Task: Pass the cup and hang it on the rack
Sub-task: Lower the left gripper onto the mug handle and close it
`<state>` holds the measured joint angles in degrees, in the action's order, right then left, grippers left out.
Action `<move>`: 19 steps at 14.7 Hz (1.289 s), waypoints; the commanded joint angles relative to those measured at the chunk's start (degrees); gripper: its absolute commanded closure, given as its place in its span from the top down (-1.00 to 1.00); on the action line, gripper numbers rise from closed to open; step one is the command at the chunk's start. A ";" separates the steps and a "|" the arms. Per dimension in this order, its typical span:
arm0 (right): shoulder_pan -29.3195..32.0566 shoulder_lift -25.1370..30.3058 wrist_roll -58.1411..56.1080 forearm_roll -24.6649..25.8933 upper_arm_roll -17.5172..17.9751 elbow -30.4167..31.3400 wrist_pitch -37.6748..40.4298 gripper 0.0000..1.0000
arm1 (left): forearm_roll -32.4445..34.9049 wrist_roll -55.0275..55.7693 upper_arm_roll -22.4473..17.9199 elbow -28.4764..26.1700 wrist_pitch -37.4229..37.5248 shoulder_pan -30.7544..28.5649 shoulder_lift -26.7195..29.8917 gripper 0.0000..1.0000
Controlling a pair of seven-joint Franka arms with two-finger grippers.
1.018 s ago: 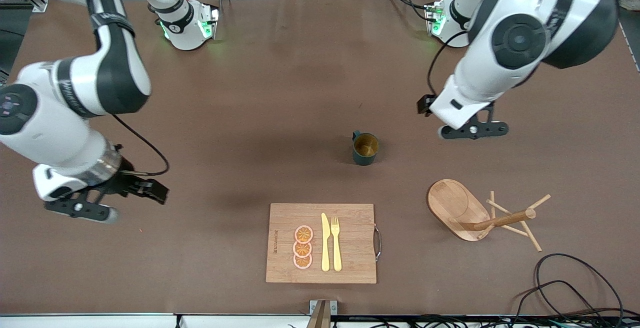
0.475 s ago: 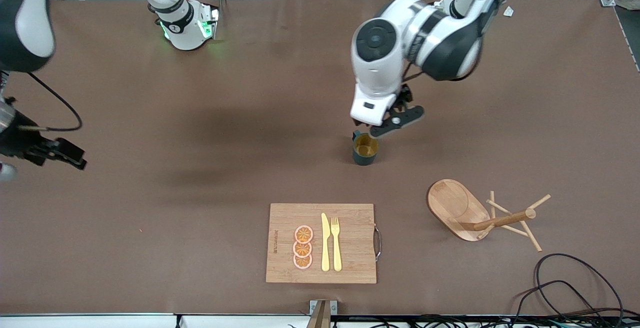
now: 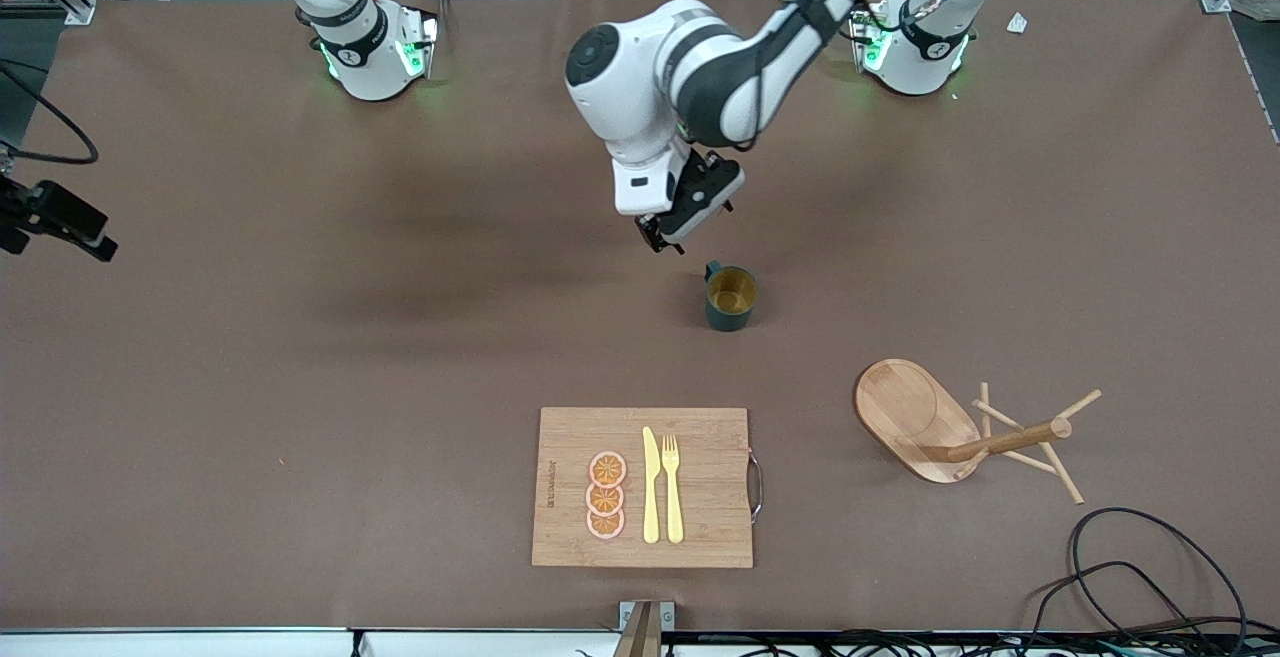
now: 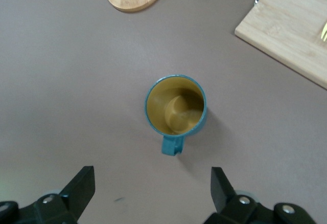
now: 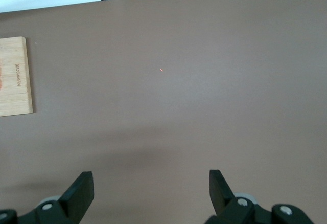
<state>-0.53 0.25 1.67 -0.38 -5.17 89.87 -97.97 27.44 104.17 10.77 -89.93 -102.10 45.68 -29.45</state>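
teal cup (image 3: pixel 731 298) upright on table; left gripper (image 3: pixel 668 233) open above.

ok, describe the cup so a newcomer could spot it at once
Start at the bamboo cutting board with the yellow knife and fork; the cup stands upright alone on the brown table, farther from the front camera than the board. It is a small dark teal mug with a yellowish interior and loop handle, unlike the pale wooden mug rack.

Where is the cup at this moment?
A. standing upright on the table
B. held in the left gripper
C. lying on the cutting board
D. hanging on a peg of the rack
A: the cup stands upright on the table, and the open left gripper holds nothing.
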 commanded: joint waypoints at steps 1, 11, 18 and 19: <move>1.15 2.39 0.35 0.55 1.65 1.36 0.32 1.00 | 5.60 9.27 -0.22 0.37 -0.39 2.82 -4.02 1.00; 1.23 2.12 -0.36 0.73 1.39 1.36 0.41 1.00 | 23.26 24.67 1.97 -13.60 -3.28 5.38 -4.92 0.99; 1.23 2.21 -0.44 0.73 1.30 1.27 1.11 1.00 | 31.09 28.11 2.06 -15.81 -7.94 5.21 -5.62 0.81; 1.23 2.21 -0.44 0.73 1.30 1.27 1.20 1.00 | 32.05 28.02 2.06 -15.81 -8.03 4.95 -5.79 0.77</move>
<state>-0.41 1.40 1.68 -0.30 -4.64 90.06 -97.18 57.21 131.81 12.90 -104.38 -108.95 50.97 -36.19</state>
